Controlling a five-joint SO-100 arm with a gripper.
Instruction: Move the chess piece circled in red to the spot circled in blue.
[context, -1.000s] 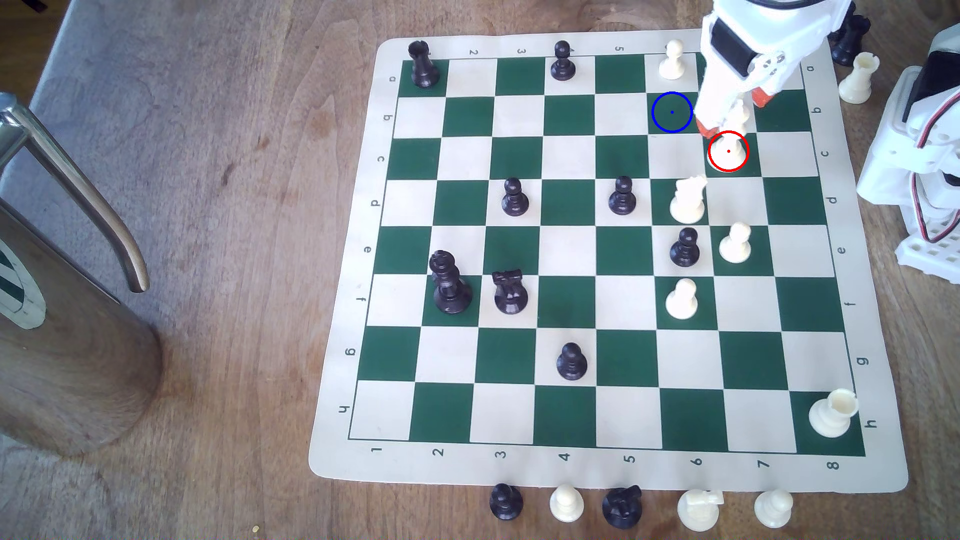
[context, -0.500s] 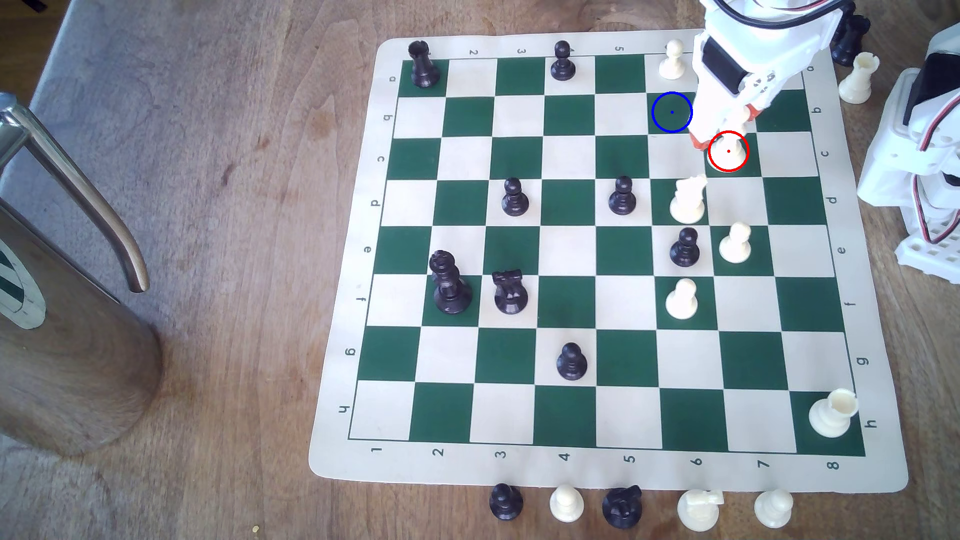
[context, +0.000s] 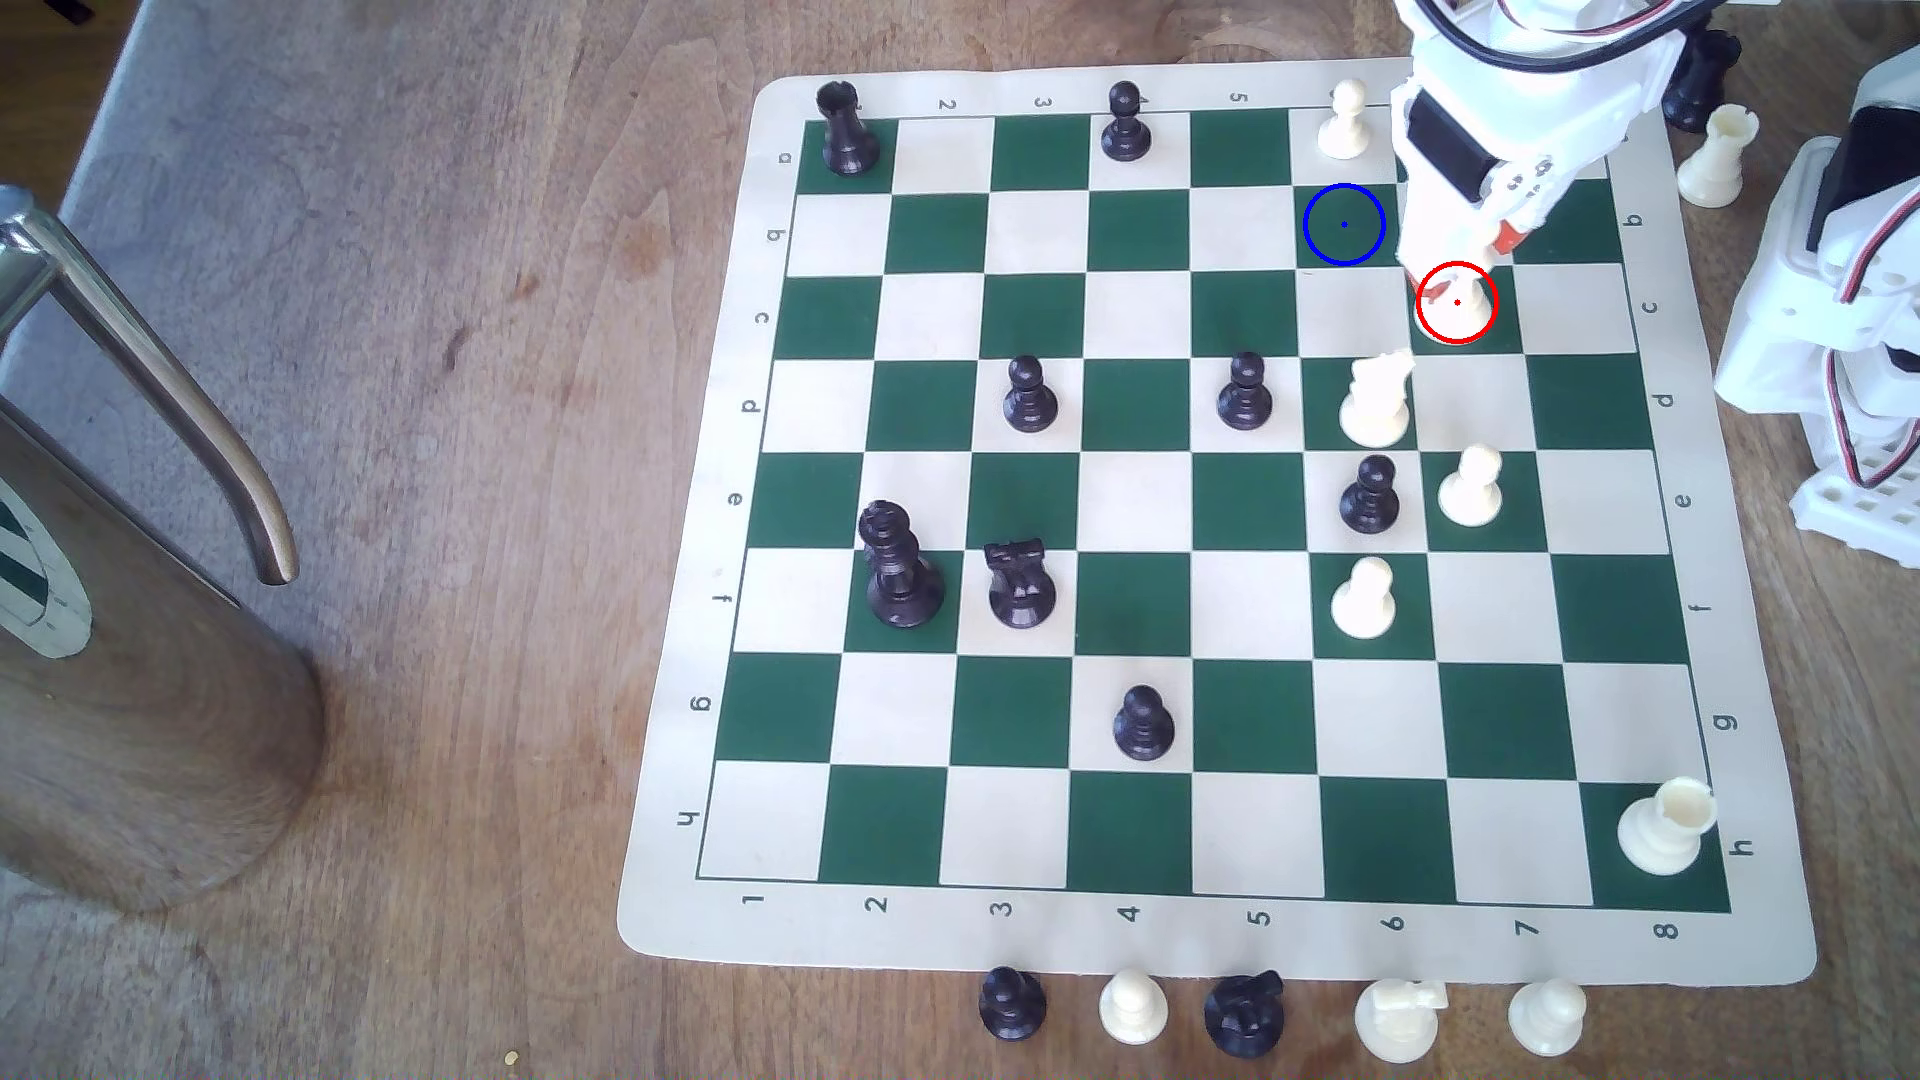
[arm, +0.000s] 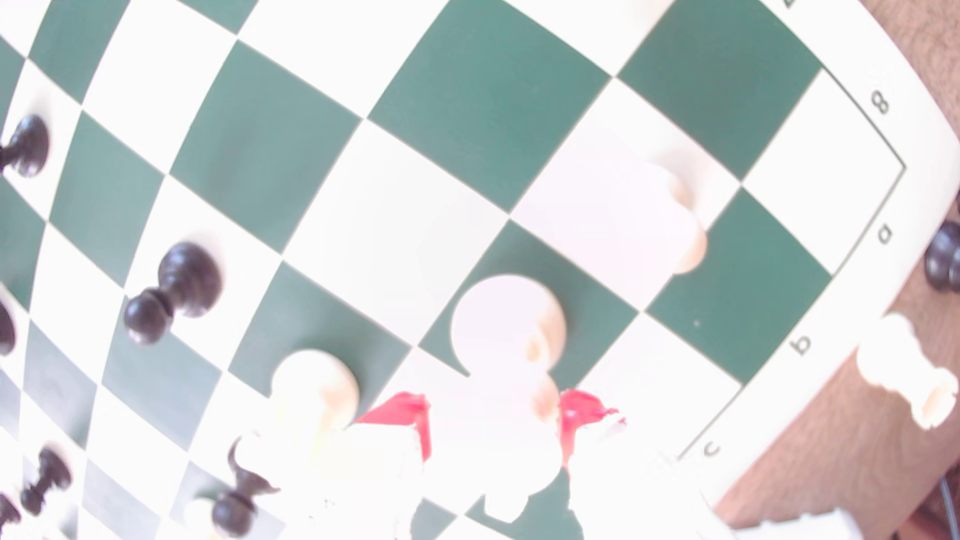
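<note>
The chess piece circled in red (context: 1460, 308) is a cream-white slender piece standing on a green square near the board's far right corner in the exterior view. My gripper (context: 1470, 267) has come down over it, with one orange-red fingertip on each side. In the wrist view the piece (arm: 506, 322) fills the gap between the red pads (arm: 410, 415), and the gripper (arm: 493, 426) is still closing on its upper body. The spot circled in blue (context: 1343, 223) is a bare green square diagonally adjacent, toward the exterior view's left.
A white knight (context: 1377, 400) stands one row nearer than the ringed piece, and a white pawn (context: 1345, 119) sits just beyond the blue spot. A black pawn (context: 1369, 496) and another white pawn (context: 1470, 486) follow. A metal jug (context: 156, 623) stands at the left; captured pieces (context: 1247, 1013) line the board's near edge.
The gripper has dropped lower over the ringed piece, and its two orange-red fingertips have drawn closer together around it. The piece stays on its square.
</note>
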